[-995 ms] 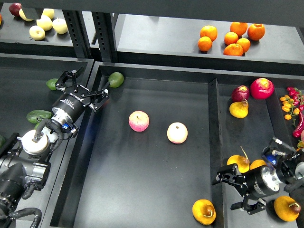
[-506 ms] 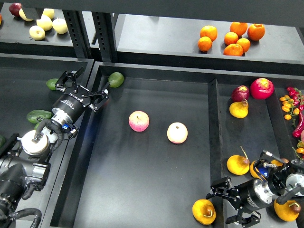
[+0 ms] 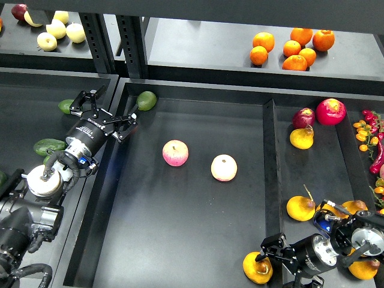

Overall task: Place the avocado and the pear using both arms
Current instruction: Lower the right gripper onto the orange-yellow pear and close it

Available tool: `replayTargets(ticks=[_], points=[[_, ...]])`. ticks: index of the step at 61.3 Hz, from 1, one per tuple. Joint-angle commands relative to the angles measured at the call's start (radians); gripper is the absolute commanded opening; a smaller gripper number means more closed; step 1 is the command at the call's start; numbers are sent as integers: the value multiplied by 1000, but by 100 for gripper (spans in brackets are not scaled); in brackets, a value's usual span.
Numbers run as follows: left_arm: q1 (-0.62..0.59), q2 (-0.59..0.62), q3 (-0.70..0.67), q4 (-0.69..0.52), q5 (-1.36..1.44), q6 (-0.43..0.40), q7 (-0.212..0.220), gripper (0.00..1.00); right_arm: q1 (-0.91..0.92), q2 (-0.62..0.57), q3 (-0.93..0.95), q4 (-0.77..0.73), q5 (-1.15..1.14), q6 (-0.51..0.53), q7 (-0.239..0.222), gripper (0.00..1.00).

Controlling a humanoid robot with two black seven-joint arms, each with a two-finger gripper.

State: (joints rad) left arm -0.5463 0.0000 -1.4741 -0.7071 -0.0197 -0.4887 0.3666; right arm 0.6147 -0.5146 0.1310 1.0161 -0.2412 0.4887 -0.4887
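Note:
The dark green avocado lies in the back-left corner of the middle tray. My left gripper is open and empty just left of it, over the tray's left wall. The yellow-orange pear lies at the tray's front right. My right gripper reaches in over the divider. It is open, and its upper finger is at the pear's upper right edge. Its lower finger is partly cut off by the bottom of the view.
Two pink-and-cream apples lie mid-tray. The left bin holds several more avocados. The right bin holds several pears and red fruit. Oranges and pale fruit sit on the back shelf.
My right gripper has moved down and left over the divider to the pear, which has stayed put. The left arm and the avocado have not moved.

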Motion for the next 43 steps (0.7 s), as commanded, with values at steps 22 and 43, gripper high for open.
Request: replayTargets(ticks=[22, 43], points=[[8, 0, 0, -6, 1, 0, 0, 99, 2, 27, 7, -27, -21, 0, 0, 85], [11, 0, 0, -11, 0, 0, 0, 99, 0, 45, 30, -48, -36, 0, 0, 74]])
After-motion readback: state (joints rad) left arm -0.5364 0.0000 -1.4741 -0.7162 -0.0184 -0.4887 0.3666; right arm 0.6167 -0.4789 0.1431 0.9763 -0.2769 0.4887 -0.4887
